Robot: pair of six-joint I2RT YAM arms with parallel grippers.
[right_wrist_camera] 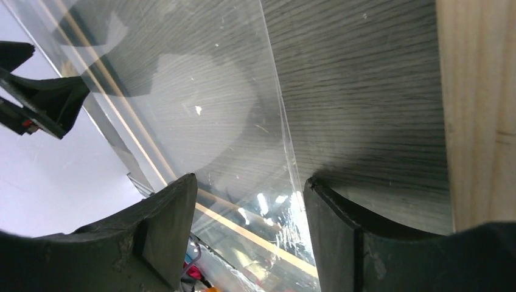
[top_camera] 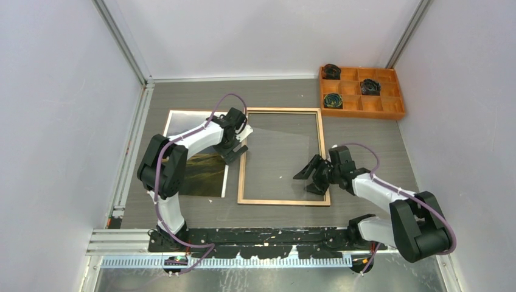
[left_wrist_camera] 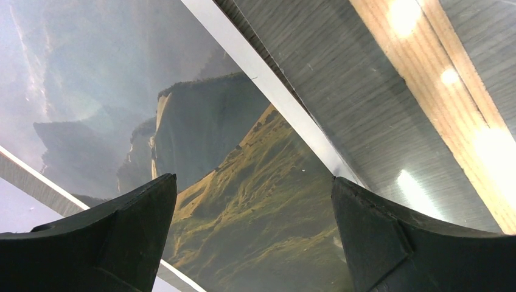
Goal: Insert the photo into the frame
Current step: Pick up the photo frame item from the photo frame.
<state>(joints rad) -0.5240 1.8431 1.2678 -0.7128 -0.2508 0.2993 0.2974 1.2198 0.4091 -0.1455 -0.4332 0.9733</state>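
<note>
**Both grippers open, photo lying outside the frame**

Start at the left gripper (left_wrist_camera: 252,182): its fingers (left_wrist_camera: 122,231) are spread wide with nothing between them, hanging just over the photo (left_wrist_camera: 231,152) near its white-bordered right edge. The right gripper (right_wrist_camera: 249,181) has its jaws apart too, though narrower, and the edge of the clear pane (right_wrist_camera: 182,91) runs into the gap (touching a pad or not, I cannot tell). Widen out: the photo lies flat on the table (top_camera: 377,131), just left of the frame (top_camera: 283,201), with a thin strip of table between them. The frame lies wood-coloured side up, and the right gripper is over its right half. An orange tray (top_camera: 365,114) sits in the far right corner.
</note>
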